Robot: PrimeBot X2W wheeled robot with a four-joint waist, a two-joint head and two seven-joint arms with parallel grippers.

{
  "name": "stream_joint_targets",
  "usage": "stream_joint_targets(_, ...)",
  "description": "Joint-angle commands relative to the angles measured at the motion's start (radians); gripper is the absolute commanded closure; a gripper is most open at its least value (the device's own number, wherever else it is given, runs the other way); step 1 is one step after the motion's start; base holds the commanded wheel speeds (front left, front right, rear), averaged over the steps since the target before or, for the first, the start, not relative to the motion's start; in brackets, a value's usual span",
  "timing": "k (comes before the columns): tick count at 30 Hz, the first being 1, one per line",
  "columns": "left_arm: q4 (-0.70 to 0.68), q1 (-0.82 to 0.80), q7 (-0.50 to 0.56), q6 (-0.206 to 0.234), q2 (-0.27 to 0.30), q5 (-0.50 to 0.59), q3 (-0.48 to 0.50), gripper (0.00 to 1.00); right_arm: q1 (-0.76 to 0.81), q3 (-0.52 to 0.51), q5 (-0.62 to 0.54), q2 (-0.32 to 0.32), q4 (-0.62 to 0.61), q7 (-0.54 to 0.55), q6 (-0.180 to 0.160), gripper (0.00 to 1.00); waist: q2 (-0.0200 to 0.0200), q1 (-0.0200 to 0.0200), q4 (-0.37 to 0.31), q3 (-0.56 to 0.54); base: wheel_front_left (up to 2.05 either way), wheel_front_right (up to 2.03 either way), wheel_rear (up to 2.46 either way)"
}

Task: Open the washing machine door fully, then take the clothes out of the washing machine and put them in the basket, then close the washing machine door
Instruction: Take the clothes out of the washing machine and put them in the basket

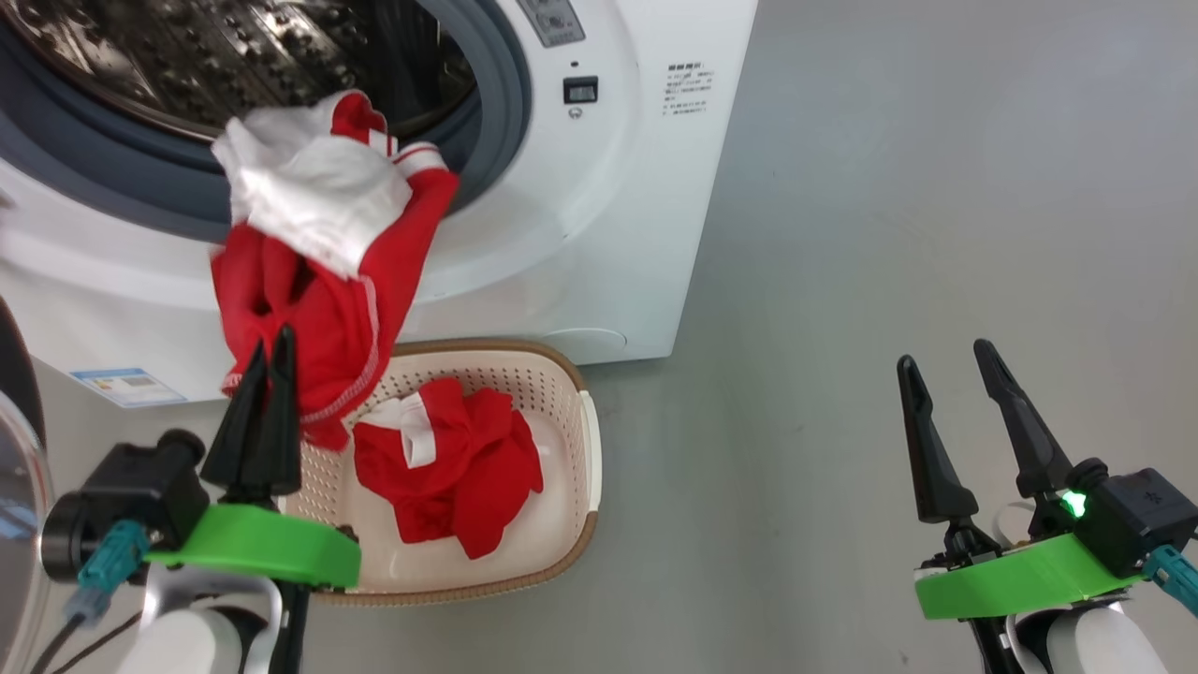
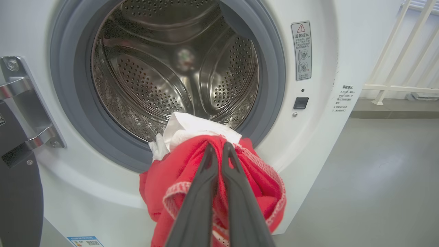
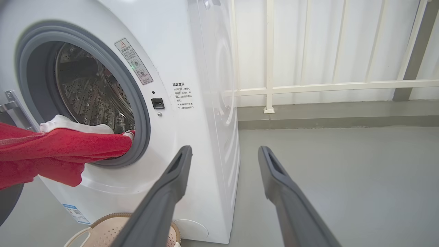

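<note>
While left gripper (image 1: 270, 337) pinches clothes (image 1: 323, 290), head view shows 1 in basket (image 1: 526, 379).

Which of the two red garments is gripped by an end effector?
The garment hanging from the drum mouth, pinched in the shut left end effector; the other garment lies loose in the basket.

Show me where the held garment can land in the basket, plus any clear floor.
Free: the basket strip between the garment already inside and its right rim, and its near end. Wide bare floor runs from the basket to the open right claw. Crowded: the basket's left side, under the left claw and the hanging garment.
</note>
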Motion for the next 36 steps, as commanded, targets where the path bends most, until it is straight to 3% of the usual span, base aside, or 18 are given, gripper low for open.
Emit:
stream_joint_targets(1, -0.048, 0.01, 0.005, 0.011, 0.037, -0.002, 0.033, 1.0, 0.008, 0.018, -0.005, -0.007, -0.024, -0.006, 0.006, 0.0, -0.0001, 0.0, 0.007, -0.026, 0.0, 0.0, 0.0)
stream_joint_targets(15, -0.163, 0.098, 0.029, 0.053, 0.047, 0.001, 0.029, 1.0, 0.03, 0.012, -0.013, -0.007, -0.037, -0.006, 0.006, 0.0, -0.0001, 0.0, 0.017, -0.046, 0.0, 0.0, 0.0)
stream_joint_targets(20, -0.155, 0.094, 0.04, 0.047, 0.033, -0.013, 0.013, 1.0, 0.027, 0.019, -0.014, -0.007, -0.043, -0.006, 0.006, 0.0, -0.0001, 0.0, 0.012, -0.023, 0.0, 0.0, 0.0)
stream_joint_targets(26, -0.001, 0.019, 0.014, -0.003, -0.015, -0.044, -0.02, 1.0, 0.008, 0.024, -0.013, -0.007, -0.044, -0.006, 0.006, 0.0, -0.0001, 0.0, 0.005, 0.032, 0.0, 0.0, 0.0)
stream_joint_targets(36, 0.372, -0.151, -0.054, -0.097, -0.086, -0.082, -0.043, 1.0, -0.027, 0.036, -0.012, -0.007, -0.04, -0.006, 0.006, 0.0, -0.0001, 0.0, -0.007, 0.102, 0.0, 0.0, 0.0)
